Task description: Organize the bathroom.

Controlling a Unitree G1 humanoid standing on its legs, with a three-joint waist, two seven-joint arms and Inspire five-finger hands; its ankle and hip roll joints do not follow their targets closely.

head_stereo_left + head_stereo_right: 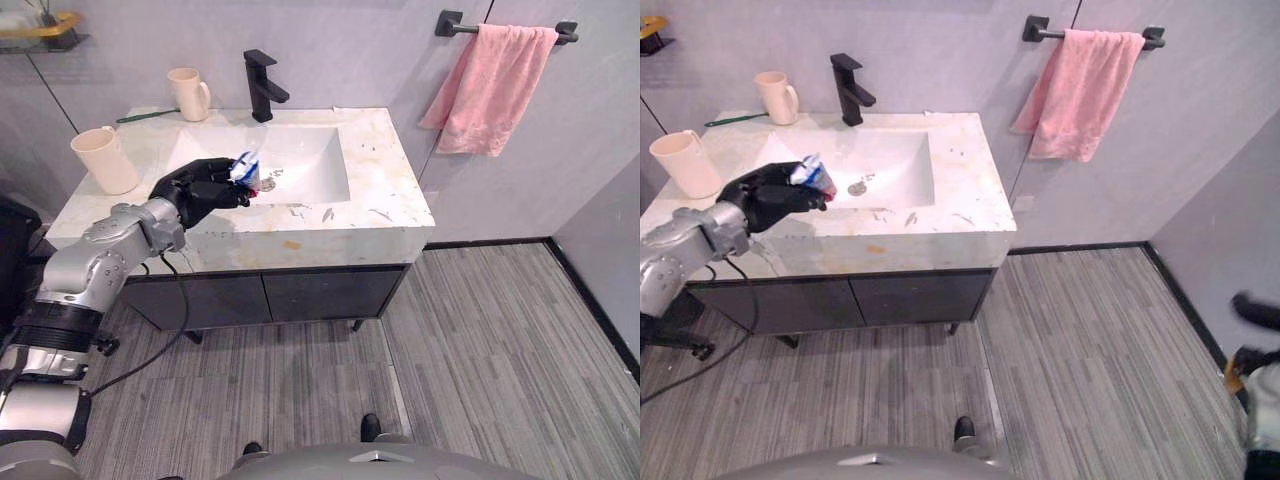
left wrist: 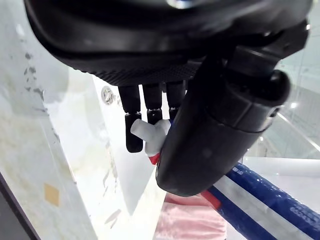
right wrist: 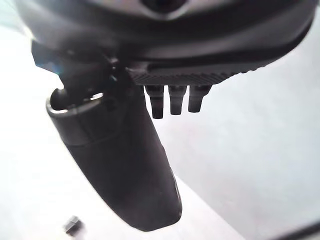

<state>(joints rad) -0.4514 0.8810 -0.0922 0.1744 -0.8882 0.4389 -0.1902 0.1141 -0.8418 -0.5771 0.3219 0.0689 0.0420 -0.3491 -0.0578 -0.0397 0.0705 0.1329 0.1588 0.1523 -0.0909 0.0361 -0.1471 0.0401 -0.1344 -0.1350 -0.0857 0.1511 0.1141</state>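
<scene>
Counter (image 1: 390,205): glossy marble-look stone, veined.
Basin (image 1: 300,165): smooth white, glossy.
Faucet (image 1: 262,85): matt black metal.
Towel (image 1: 490,85): soft pink cloth.
Mugs (image 1: 105,158): smooth cream, glossy.
Floor (image 1: 480,350): matt wood-grain planks.
Toothpaste tube (image 2: 265,200): glossy plastic.

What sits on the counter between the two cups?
Between the near cup and the far cup, a green toothbrush lies beside the far cup; the remaining counter stretch is bare, per the left eye view.

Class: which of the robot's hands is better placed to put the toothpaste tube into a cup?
Left. The left hand already grips the toothpaste tube above the sink, near the cream cup.
</scene>
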